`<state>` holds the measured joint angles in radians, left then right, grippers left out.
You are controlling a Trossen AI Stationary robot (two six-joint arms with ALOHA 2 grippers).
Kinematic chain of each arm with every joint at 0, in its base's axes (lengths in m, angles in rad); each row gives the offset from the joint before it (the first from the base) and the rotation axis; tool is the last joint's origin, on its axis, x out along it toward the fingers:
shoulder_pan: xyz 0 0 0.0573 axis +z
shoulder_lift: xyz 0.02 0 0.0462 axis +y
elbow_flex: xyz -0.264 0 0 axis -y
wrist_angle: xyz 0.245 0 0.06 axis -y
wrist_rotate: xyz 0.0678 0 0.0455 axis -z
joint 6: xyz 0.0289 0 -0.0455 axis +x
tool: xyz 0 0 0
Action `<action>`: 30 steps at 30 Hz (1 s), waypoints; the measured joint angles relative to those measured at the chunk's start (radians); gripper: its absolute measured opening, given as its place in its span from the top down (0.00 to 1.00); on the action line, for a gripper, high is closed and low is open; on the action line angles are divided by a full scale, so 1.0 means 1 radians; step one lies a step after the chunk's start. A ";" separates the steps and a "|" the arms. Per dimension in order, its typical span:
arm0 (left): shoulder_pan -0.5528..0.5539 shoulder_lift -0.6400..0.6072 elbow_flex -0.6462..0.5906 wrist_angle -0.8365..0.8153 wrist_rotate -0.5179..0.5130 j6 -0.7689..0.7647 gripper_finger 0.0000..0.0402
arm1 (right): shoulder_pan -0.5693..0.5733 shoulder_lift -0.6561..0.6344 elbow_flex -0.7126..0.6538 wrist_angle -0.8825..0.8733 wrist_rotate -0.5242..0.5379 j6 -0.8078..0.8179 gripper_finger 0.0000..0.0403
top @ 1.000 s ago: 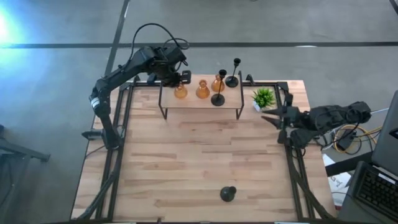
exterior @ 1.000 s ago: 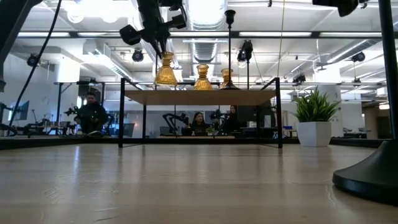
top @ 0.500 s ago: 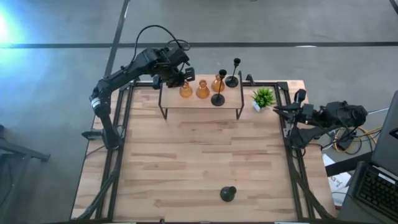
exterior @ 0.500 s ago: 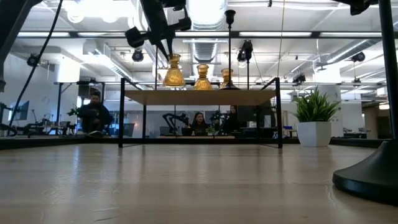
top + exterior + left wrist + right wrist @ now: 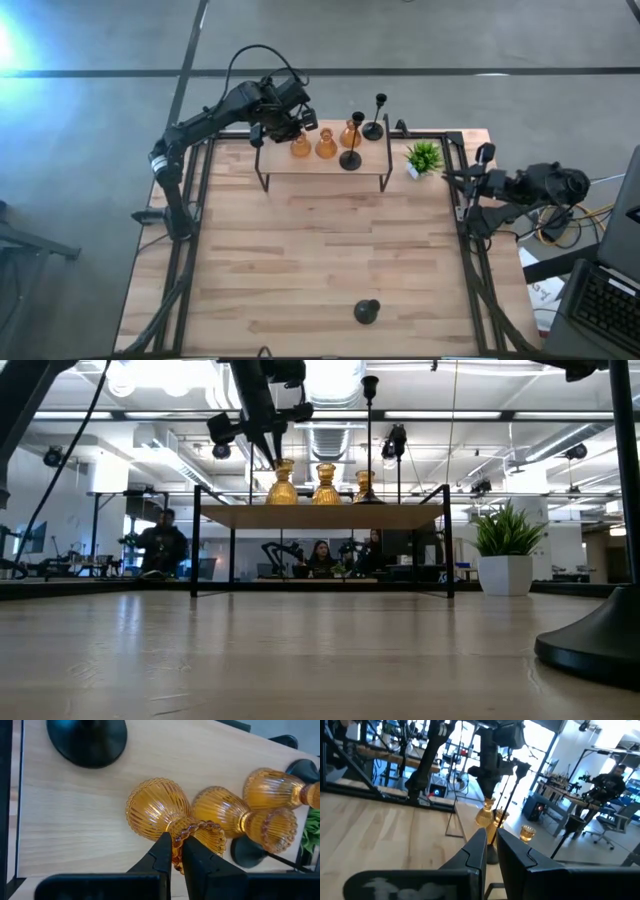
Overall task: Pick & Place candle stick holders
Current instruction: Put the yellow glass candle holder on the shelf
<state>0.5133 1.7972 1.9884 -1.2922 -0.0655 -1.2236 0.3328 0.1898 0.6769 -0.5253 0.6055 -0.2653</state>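
Three amber holders [image 5: 300, 146], [image 5: 326, 145], [image 5: 350, 135] stand in a row on a small raised wooden shelf [image 5: 310, 168] at the far edge. Two black holders [image 5: 350, 158], [image 5: 373, 128] stand on it too, and the left wrist view shows a third black base [image 5: 87, 742]. Another black holder [image 5: 367, 312] stands on the table near the near edge. My left gripper [image 5: 290, 130] is above the shelf's left end, shut on the leftmost amber holder [image 5: 157, 812]. My right gripper [image 5: 452, 177] is shut and empty at the table's right edge. My left gripper pinches the rim of the leftmost amber holder's top cup [image 5: 187, 827] between its two fingers. The fingers come from above, slanting down. The holder is upright, its base [image 5: 282, 498] level with the other amber bases on the shelf, close beside the middle amber holder.
A small green potted plant [image 5: 424, 157] stands right of the shelf, near my right gripper. The shelf stands on thin black legs [image 5: 263, 180]. Black rails run along the table's edges. The light wooden table top [image 5: 320, 250] lies between the shelf and the near black holder. People show in the room behind.
My left gripper has carried the amber holder toward the table's right along the shelf and down, so it now stands next to the middle amber holder. My right gripper has drawn back toward the table's right edge.
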 joint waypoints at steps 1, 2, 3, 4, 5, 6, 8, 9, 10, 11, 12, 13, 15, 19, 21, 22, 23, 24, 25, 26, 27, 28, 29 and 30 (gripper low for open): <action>0.000 0.002 0.000 0.000 -0.005 -0.001 0.93 | 0.000 0.000 0.000 -0.005 0.000 0.000 0.91; 0.002 0.003 0.000 0.000 -0.006 -0.001 0.93 | 0.000 0.000 0.000 -0.011 -0.001 0.000 0.91; 0.003 0.004 0.000 0.000 -0.008 -0.001 0.93 | 0.000 0.000 0.000 -0.018 -0.001 0.001 0.91; 0.004 0.005 0.000 0.000 -0.015 -0.001 0.93 | 0.000 0.000 0.000 -0.023 -0.001 0.001 0.91; 0.005 0.005 0.000 0.000 -0.024 -0.002 0.93 | 0.001 0.000 0.000 -0.024 -0.001 0.002 0.91; 0.006 0.005 0.000 0.000 -0.029 -0.007 0.93 | 0.001 0.000 0.000 -0.024 -0.001 0.003 0.91; 0.008 0.005 0.000 0.000 -0.031 -0.011 0.93 | 0.001 0.000 0.000 -0.024 -0.003 0.003 0.91; 0.009 0.005 0.000 0.000 -0.032 -0.014 0.93 | 0.001 0.000 0.000 -0.024 -0.003 0.003 0.91; 0.011 0.005 -0.001 0.001 -0.033 -0.015 0.93 | 0.001 0.000 0.000 -0.024 -0.003 0.002 0.91; 0.011 0.005 -0.002 0.002 -0.037 -0.020 0.93 | 0.001 0.000 0.000 -0.025 -0.003 0.002 0.91; 0.013 0.005 -0.004 0.003 -0.041 -0.026 0.93 | 0.001 0.000 0.000 -0.025 -0.003 0.002 0.91; 0.013 0.005 -0.006 0.007 -0.043 -0.030 0.93 | 0.001 0.000 0.000 -0.024 -0.003 0.002 0.91; 0.015 0.005 -0.008 0.024 -0.045 -0.033 0.93 | 0.001 0.000 0.000 -0.025 -0.003 -0.001 0.91; 0.016 0.005 -0.014 0.046 -0.046 -0.034 0.93 | 0.001 0.000 0.000 -0.025 -0.003 -0.001 0.91; 0.017 0.005 -0.014 0.045 -0.046 -0.036 0.93 | 0.001 0.000 0.000 -0.025 -0.004 0.000 0.91; 0.017 0.005 -0.014 0.045 -0.047 -0.036 0.93 | 0.001 0.000 0.000 -0.025 -0.004 -0.001 0.91; 0.017 0.005 -0.014 0.045 -0.048 -0.037 0.93 | 0.001 0.000 0.000 -0.025 -0.004 -0.001 0.91; 0.018 0.005 -0.014 0.045 -0.049 -0.037 0.93 | 0.001 0.000 0.000 -0.025 -0.004 -0.001 0.91; 0.019 0.005 -0.014 0.045 -0.049 -0.037 0.93 | 0.001 0.000 0.000 -0.025 -0.004 -0.001 0.91; 0.020 0.005 -0.014 0.045 -0.049 -0.037 0.93 | 0.001 0.000 0.000 -0.025 -0.004 -0.004 0.91; 0.020 0.005 -0.014 0.045 -0.049 -0.037 0.93 | 0.001 0.000 0.000 -0.025 -0.004 -0.005 0.91; 0.020 0.005 -0.014 0.045 -0.049 -0.037 0.93 | 0.001 0.000 0.000 -0.025 -0.004 -0.005 0.91; 0.020 0.005 -0.015 0.045 -0.049 -0.037 0.93 | 0.001 0.000 0.000 -0.025 -0.004 -0.005 0.91; 0.020 0.005 -0.015 0.045 -0.049 -0.037 0.93 | 0.001 0.000 0.000 -0.025 -0.004 -0.006 0.91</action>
<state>0.5331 1.8027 1.9736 -1.2472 -0.1146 -1.2602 0.3336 0.1898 0.6769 -0.5503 0.6018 -0.2714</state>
